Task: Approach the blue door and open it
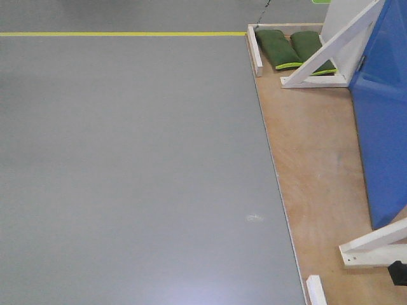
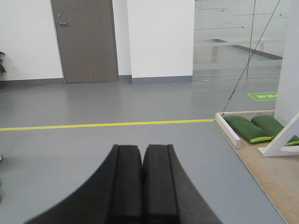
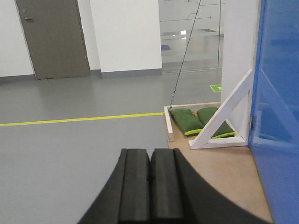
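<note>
Black rubber nearest the lenses: left gripper (image 2: pixel 142 151) closed face to face, nothing between; right gripper (image 3: pixel 149 156) likewise pressed together on itself, empty. Both held low and pointing forward over grey floor (image 1: pixel 127 178).

Just beyond the right gripper, to its right, bare plywood platform (image 3: pixel 219 182), edge running alongside the grey floor. Standing on that platform, at the right margin of the right wrist view and of the front view, the blue door (image 3: pixel 280 93): glossy, upright, seen at a slant, apparently shut, though hard to confirm from this angle. No lever handle or lock in view from here; only a small metal fitting (image 3: pixel 252 123) on the door's edge near the white bracing, too small to name.

Further along the platform, white diagonal brace (image 3: pixel 219 116) rising toward the door, foot resting just beside two green sandbags (image 3: pixel 187 121) tucked into the far corner. Past those, yellow floor line (image 2: pixel 107 124) across the room, then white walls (image 2: pixel 159 37) and a grey-brown door (image 2: pixel 84 42) at the back, unrelated to the job.

Judged on progress: approach partly done, base parked beside the platform with the door near on the right, but not facing it. Left to do, by the look of it: turning toward the panel, finding the handle, opening one gripper, pressing the lever and swinging the door. Nothing touched as yet.
</note>
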`<state>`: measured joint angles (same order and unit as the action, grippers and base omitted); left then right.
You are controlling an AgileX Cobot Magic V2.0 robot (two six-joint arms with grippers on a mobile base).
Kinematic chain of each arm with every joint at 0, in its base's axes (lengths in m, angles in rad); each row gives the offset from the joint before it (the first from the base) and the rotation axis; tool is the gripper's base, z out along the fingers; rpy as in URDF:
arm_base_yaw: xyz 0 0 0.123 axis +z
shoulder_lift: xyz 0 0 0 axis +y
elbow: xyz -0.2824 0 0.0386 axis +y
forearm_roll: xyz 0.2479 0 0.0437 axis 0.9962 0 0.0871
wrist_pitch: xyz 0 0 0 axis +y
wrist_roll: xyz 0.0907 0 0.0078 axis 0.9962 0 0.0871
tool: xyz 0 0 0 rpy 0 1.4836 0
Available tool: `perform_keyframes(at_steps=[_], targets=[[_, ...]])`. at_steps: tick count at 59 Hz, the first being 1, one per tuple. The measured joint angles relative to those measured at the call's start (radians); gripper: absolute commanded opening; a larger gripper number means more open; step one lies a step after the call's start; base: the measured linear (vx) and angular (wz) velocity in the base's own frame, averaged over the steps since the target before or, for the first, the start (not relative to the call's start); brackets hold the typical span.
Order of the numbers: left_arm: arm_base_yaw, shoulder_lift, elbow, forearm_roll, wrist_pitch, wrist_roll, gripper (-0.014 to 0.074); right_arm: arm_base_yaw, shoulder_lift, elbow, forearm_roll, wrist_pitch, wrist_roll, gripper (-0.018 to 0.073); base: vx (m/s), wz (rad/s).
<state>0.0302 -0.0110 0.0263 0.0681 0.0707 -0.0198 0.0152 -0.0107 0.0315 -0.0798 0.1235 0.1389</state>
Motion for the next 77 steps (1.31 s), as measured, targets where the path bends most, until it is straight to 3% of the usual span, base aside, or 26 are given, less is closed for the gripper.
perform_keyframes(at_steps=[77], targets=[[0.0, 0.0, 0.0, 0.0, 0.0, 0.0, 0.0073, 0.0, 0.0, 0.0, 0.0, 0.0, 0.0, -0.0001, 0.27, -0.02]])
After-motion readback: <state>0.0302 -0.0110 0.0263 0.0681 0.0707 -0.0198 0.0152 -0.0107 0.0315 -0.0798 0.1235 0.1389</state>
